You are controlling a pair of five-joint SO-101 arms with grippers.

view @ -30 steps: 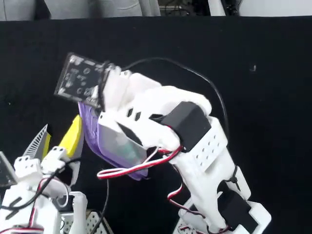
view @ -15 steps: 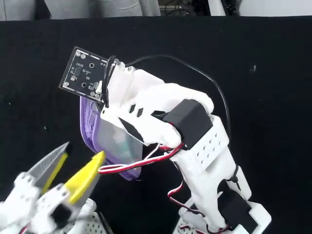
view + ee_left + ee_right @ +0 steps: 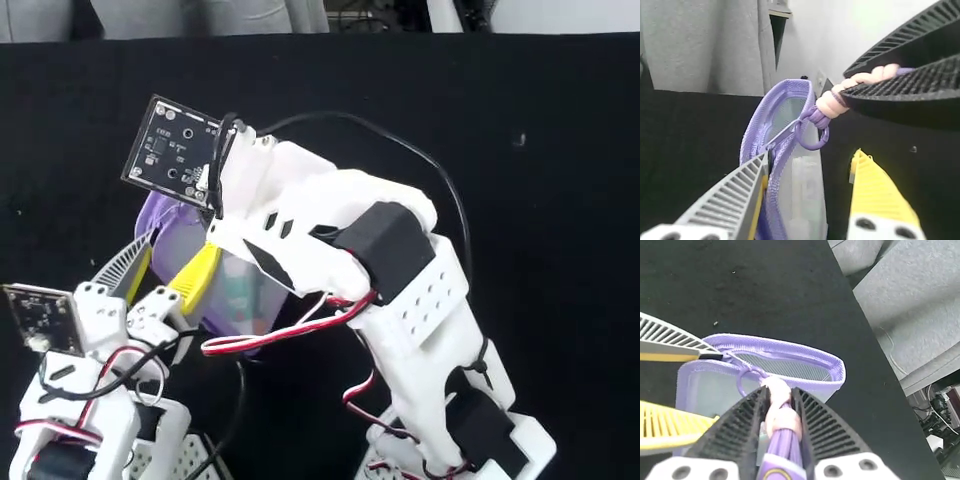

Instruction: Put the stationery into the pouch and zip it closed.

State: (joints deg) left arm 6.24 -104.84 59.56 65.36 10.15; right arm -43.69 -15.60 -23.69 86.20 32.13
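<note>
Purple-edged, clear-sided pouch (image 3: 164, 214) hangs above the black tabletop (image 3: 500, 150), left of centre in the high view. Half a second ago the left gripper (image 3: 180, 250) sat low in the lower left corner, clear of the pouch. It has now moved to the pouch's left end, and the pouch's purple rim sits a little higher in the frame.

The left gripper is partly open and grips nothing. Its grey finger rests at the zip seam, and its yellow finger lies across the clear side; whether that finger touches is not clear.

In the right wrist view, the right gripper (image 3: 780, 390) is nearly closed, its black fingers pinching the pink zipper pull (image 3: 777, 407) above a purple ring (image 3: 747, 381). Pale shapes show faintly inside the pouch.
</note>
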